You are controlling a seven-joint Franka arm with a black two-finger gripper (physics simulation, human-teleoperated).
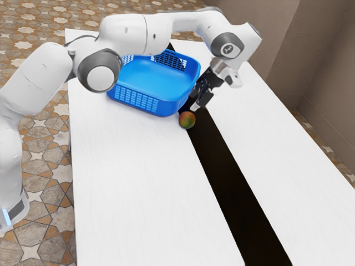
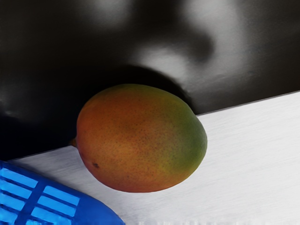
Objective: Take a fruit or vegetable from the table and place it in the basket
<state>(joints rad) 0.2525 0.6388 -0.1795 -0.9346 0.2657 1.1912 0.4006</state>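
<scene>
The gripper hangs at a slant over the table beside the basket, its two fingers apart with nothing seen between them. Just below the fingertips, in the exterior view, a red-green mango rests on the table, across the edge between white surface and black strip. In the wrist view the mango lies under the hand, its whole outline visible. A blue basket with slotted walls stands close to the mango; a corner of the basket also appears in the wrist view.
The white table has a black strip running lengthwise, passing beside the basket. The arm reaches above the basket from the exterior view's left. A brown wall rises beyond the table at the exterior view's right.
</scene>
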